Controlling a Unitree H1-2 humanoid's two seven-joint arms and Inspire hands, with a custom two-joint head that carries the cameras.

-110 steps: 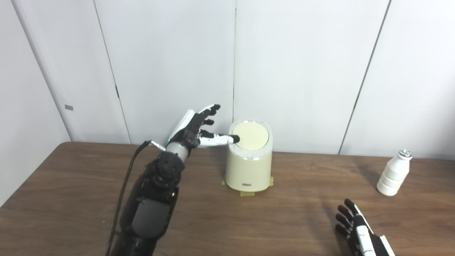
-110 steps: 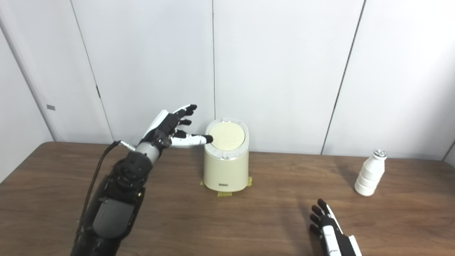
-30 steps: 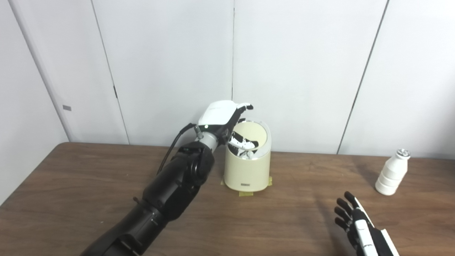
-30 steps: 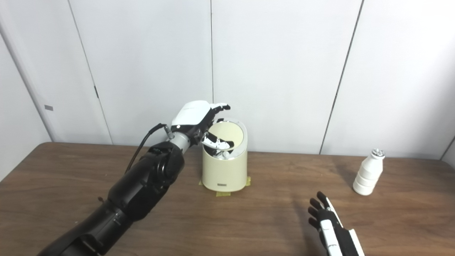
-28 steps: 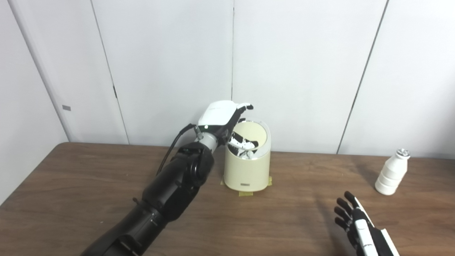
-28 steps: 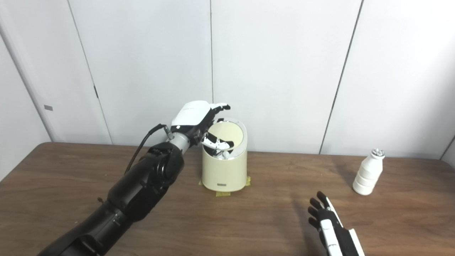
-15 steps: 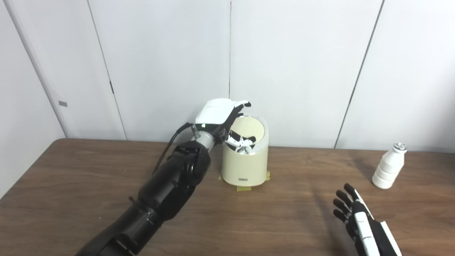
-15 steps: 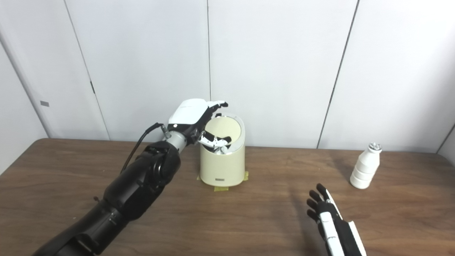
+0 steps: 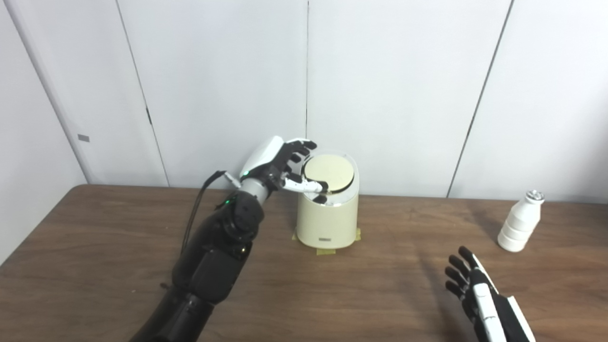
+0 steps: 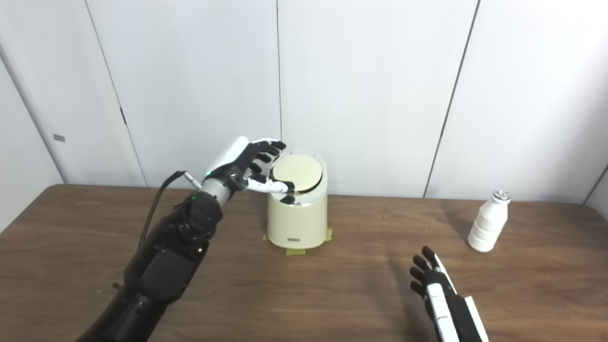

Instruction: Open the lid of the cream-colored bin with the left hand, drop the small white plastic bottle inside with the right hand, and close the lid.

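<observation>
The cream-colored bin (image 9: 327, 223) stands at the back middle of the table, taped down at its base. Its round lid (image 9: 330, 172) lies nearly flat on top, with a thin dark gap showing at the front rim. My left hand (image 9: 280, 166) is at the bin's upper left, open with fingers spread, and its thumb reaches across the lid's front edge. The small white plastic bottle (image 9: 518, 222) stands upright far to the right, untouched. My right hand (image 9: 479, 297) lies open and empty near the table's front right, well short of the bottle.
The brown wooden table (image 9: 118, 247) runs up to white wall panels (image 9: 403, 85) just behind the bin. A black cable (image 9: 199, 199) hangs from my left wrist. Yellow tape (image 9: 327, 251) marks the bin's foot.
My left hand has eased off the lid's front and drawn back to the left. The lid, shut half a second ago, has risen slightly at the front. The right hand and bottle have not moved.
</observation>
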